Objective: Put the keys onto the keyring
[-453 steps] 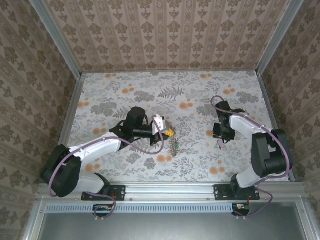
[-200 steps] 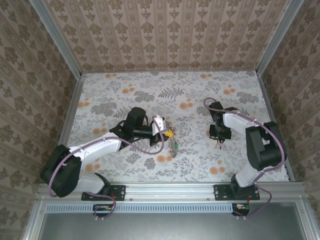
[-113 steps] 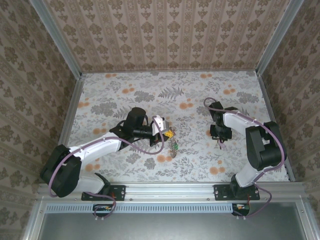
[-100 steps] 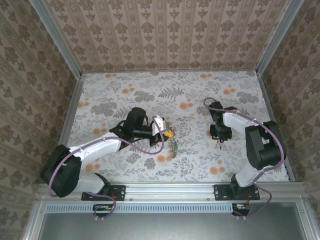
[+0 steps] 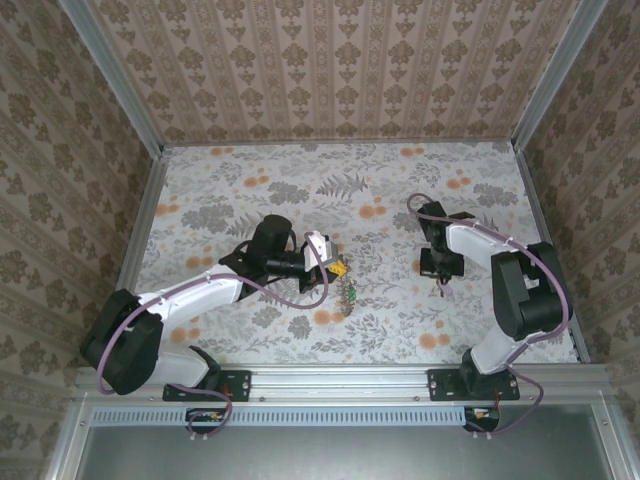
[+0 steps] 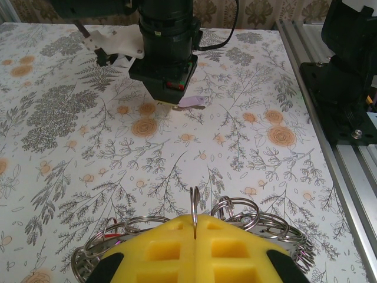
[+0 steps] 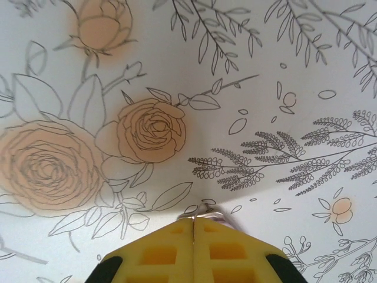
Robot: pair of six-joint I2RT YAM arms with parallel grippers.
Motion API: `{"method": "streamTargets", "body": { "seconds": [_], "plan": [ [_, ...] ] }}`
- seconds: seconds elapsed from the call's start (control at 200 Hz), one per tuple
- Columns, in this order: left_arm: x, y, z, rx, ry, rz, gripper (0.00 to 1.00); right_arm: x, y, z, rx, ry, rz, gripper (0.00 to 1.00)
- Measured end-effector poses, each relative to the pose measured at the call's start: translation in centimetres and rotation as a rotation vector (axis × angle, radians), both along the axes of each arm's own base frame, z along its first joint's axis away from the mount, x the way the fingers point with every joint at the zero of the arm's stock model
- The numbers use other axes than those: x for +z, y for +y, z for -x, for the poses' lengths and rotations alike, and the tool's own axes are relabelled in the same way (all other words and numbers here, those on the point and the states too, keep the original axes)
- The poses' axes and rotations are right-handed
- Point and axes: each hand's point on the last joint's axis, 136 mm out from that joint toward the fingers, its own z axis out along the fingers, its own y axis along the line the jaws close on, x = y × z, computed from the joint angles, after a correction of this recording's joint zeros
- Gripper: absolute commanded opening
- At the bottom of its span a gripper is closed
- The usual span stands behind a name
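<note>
The left claw (image 6: 194, 223) is closed on the keyring (image 6: 194, 203), a thin wire ring held upright between the yellow pads (image 6: 159, 250). A bunch of further wire rings (image 6: 237, 211) is crowded just beneath it, over the flowered counter (image 6: 59, 147). Well apart to the right, the right claw (image 7: 194, 221) is shut, and a small lilac key (image 6: 189, 102) is pinched at its tips, close to the counter.

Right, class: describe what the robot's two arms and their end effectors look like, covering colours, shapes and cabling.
The left arm and right arm share white tubular links between bulky black joint housings, each trailing a looping purple cable. The left end effector and right end effector have yellow fingers with square recesses.
</note>
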Motion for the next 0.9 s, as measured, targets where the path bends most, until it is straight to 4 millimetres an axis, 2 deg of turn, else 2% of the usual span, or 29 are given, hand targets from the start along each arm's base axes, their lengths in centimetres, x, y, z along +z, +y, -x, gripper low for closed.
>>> {"method": "streamTargets", "body": {
  "seconds": [0.195,0.315,0.535,0.9],
  "plan": [
    [0.0,0.0,0.0,0.000,0.000,0.000,0.00,1.7,2.5,-1.1,0.056,-0.095,-0.148,0.08],
    [0.1,0.0,0.0,0.000,-0.001,0.001,0.00,1.9,3.5,-1.2,0.090,-0.108,-0.201,0.07],
    [0.2,-0.1,-0.1,0.000,-0.002,0.002,0.00,-0.1,3.3,-1.0,0.111,-0.035,-0.186,0.08],
    [0.2,-0.1,-0.1,-0.001,-0.002,0.002,0.00,-0.6,2.5,-2.5,0.112,-0.041,-0.183,0.14]
  ]
}}
